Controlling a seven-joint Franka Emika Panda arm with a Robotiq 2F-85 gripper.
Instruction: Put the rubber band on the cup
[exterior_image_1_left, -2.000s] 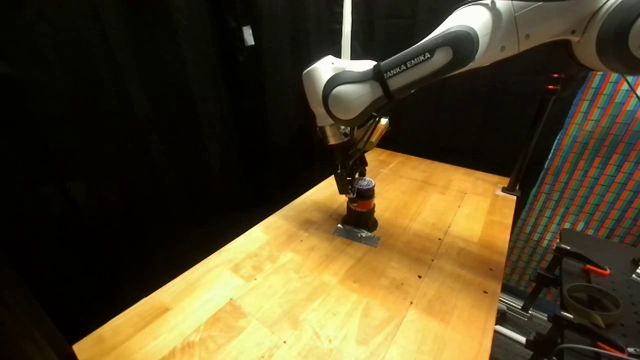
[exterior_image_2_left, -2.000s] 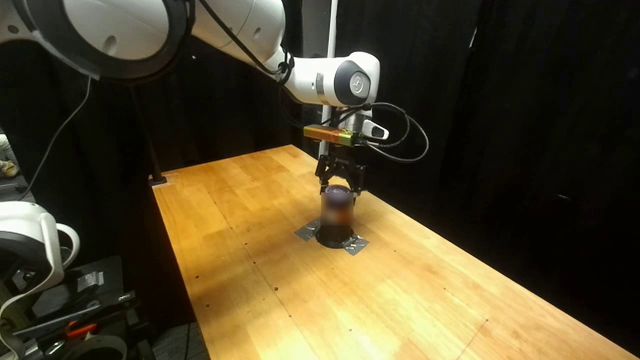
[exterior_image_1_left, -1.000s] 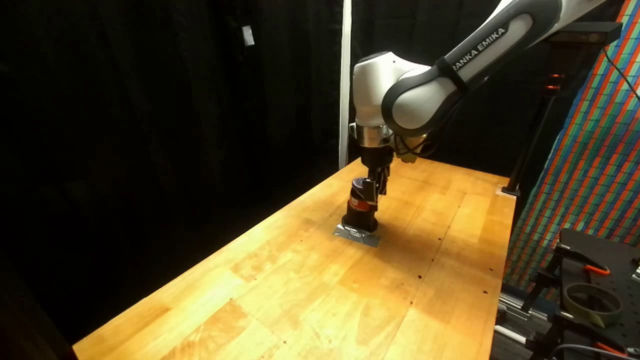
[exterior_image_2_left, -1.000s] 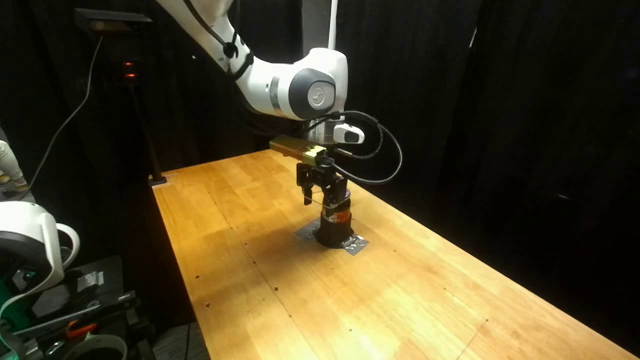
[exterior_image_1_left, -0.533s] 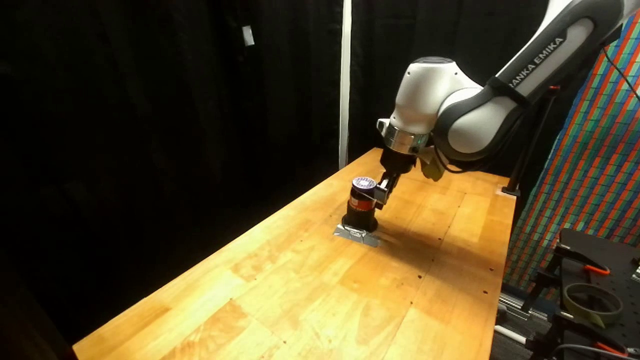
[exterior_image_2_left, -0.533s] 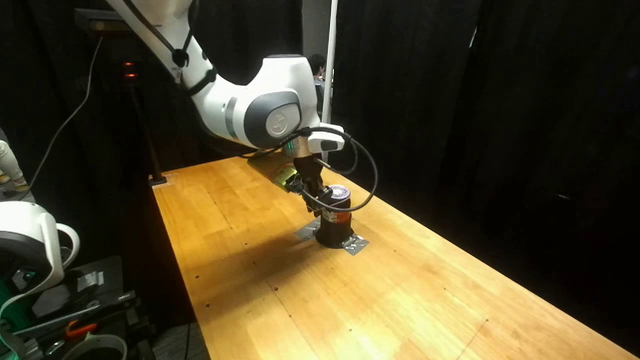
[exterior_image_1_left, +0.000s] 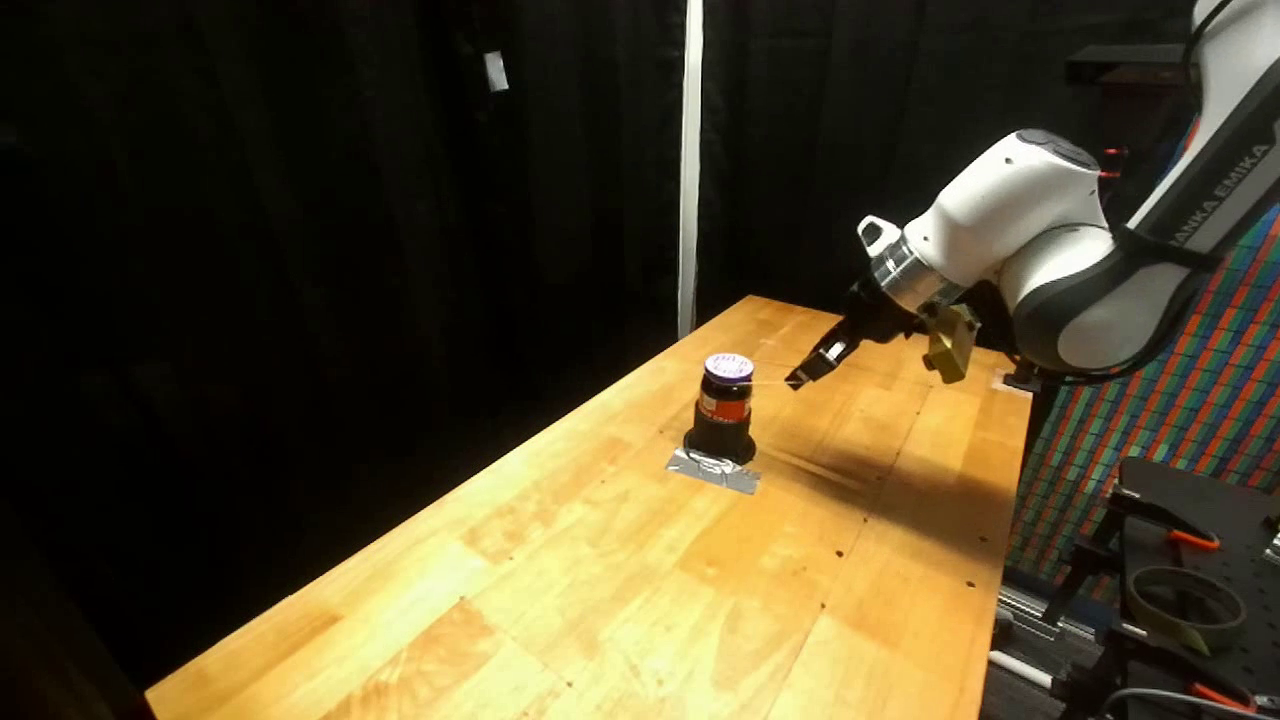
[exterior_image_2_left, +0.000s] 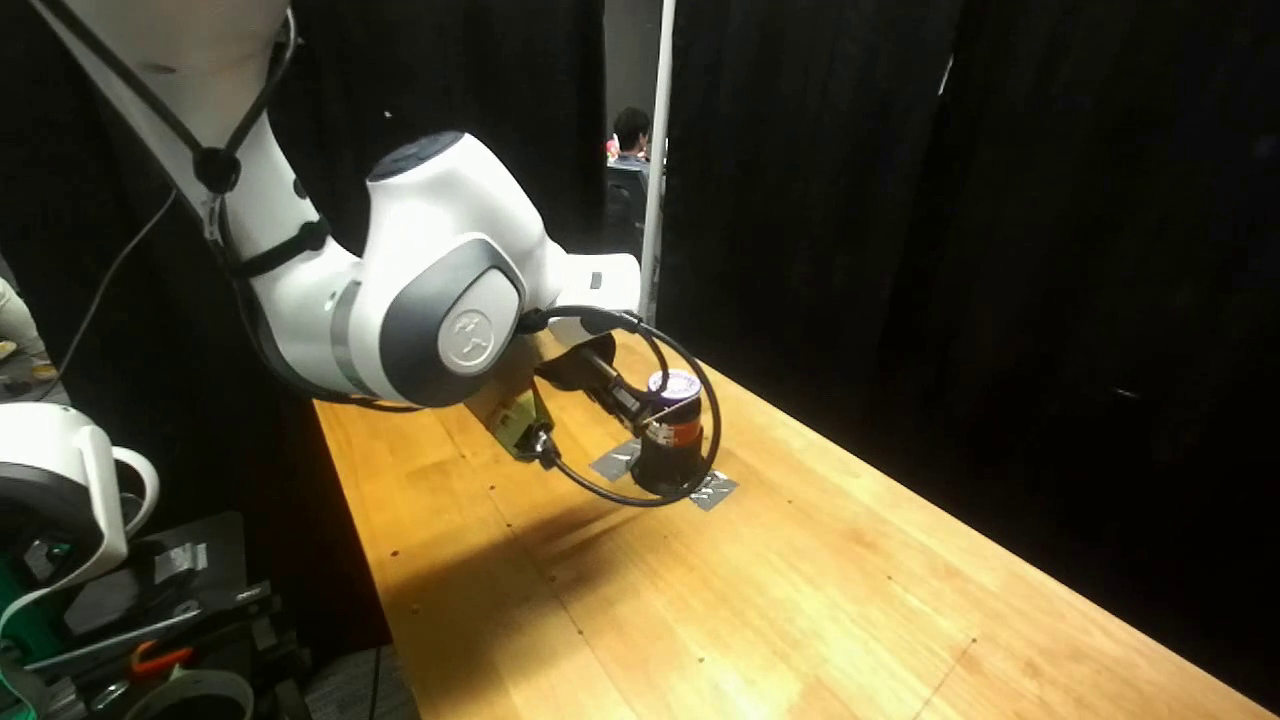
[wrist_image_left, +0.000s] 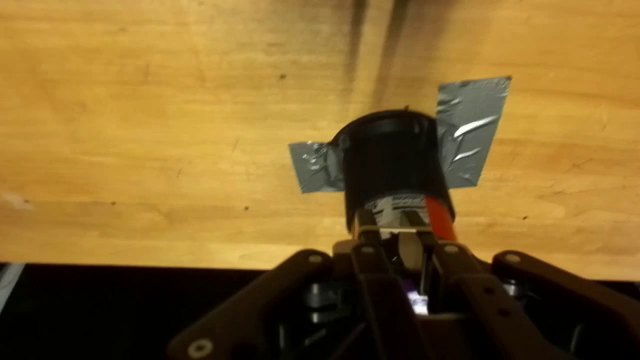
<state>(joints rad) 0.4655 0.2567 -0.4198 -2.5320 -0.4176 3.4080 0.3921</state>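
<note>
The cup (exterior_image_1_left: 724, 408) stands upright, a small jar with a purple-white top and an orange-red label (wrist_image_left: 440, 220), its lower part in a black holder. My gripper (exterior_image_1_left: 797, 382) is tilted and apart from the cup, beside its upper part. In the wrist view its two fingers (wrist_image_left: 369, 235) stand close together, only a narrow gap between them. The rubber band (wrist_image_left: 397, 230) crosses both fingers near their tips. In an exterior view the rubber band (exterior_image_1_left: 768, 382) runs as a thin pale line from the fingertips to the cup just under its top. The band's far side is hidden.
Silver tape (wrist_image_left: 472, 132) fixes the black holder (wrist_image_left: 395, 155) to the wooden table (exterior_image_1_left: 640, 600). My arm's cable (exterior_image_2_left: 715, 420) loops in front of the cup in an exterior view. A dark side cart (exterior_image_1_left: 1195, 520) carries a tape roll beyond the table's edge.
My gripper was over the cup with fingers spread. It has drawn back to one side and tilted, its fingers have closed together, and the band now stretches between them and the cup.
</note>
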